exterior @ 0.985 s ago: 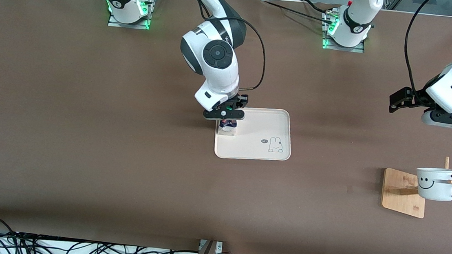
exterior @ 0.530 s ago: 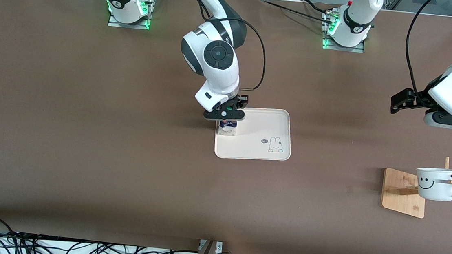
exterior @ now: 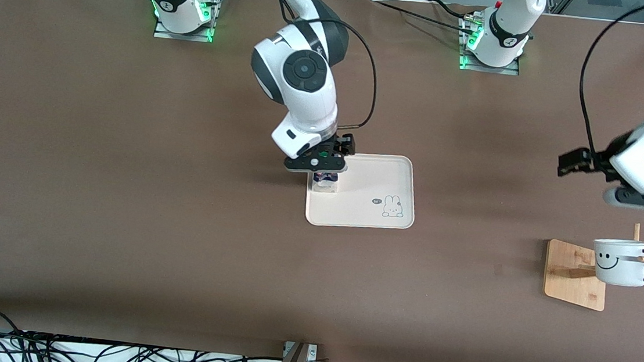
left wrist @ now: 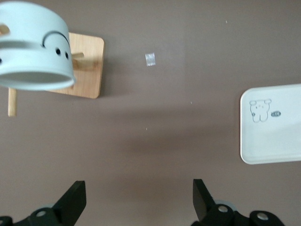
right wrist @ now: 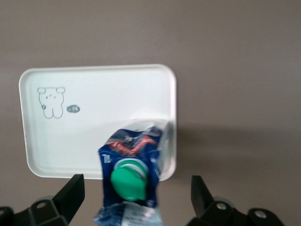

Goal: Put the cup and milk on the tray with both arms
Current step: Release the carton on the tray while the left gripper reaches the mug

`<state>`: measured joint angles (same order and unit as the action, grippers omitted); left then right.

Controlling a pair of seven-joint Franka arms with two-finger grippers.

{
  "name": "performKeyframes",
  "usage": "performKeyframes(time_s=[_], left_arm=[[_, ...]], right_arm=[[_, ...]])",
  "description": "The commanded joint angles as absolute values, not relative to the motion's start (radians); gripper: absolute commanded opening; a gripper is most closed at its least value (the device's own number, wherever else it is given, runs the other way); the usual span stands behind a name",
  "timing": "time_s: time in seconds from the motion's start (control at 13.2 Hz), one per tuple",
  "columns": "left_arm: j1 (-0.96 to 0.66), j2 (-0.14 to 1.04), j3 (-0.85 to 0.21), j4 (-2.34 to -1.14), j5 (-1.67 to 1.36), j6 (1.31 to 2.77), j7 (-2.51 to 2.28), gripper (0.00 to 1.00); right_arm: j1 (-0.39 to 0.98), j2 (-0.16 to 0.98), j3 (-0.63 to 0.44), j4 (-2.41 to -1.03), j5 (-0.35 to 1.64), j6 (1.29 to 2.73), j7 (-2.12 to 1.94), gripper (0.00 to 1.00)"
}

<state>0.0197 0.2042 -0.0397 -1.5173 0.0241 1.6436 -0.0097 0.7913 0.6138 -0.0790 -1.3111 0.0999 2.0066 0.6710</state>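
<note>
While the milk carton point(exterior: 325, 182) is sitting on the tray point(exterior: 378, 209), the right end effector point(exterior: 317, 163) is hanging spread-open over it. Left end effector point(exterior: 577, 162), open, is hovering above the surface near the racked smiley mug point(exterior: 621, 262), probably grabbing that next.

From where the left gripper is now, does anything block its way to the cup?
Nothing visible does. The left gripper hangs open over bare table, and the cup sits on the wooden rack with only open air between them.

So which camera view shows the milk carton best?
The right wrist view: the milk is in its lower middle, green cap and blue-and-red print showing, standing on the tray. In the front view the right pincer covers most of it. The left wrist view misses it.
</note>
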Motion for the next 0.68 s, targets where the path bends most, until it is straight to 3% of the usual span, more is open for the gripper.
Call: performKeyframes(time_s=[0.0, 0.38, 0.61], left_arm=[[0.041, 0.285, -0.040, -1.402, 0.028, 1.604, 0.053, 1.00], [0.066, 0.298, -0.038, -1.434, 0.060, 1.707, -0.062, 1.00], [0.061, 0.296, -0.049, -1.469, 0.130, 1.825, -0.245, 1.00]], right_arm=[[0.717, 0.493, -0.106, -1.321, 0.104, 1.913, 0.660, 1.00], [0.497, 0.327, -0.113, -1.344, 0.147, 1.692, 0.465, 1.00], [0.468, 0.220, -0.211, -1.393, 0.181, 1.591, 0.329, 1.00]])
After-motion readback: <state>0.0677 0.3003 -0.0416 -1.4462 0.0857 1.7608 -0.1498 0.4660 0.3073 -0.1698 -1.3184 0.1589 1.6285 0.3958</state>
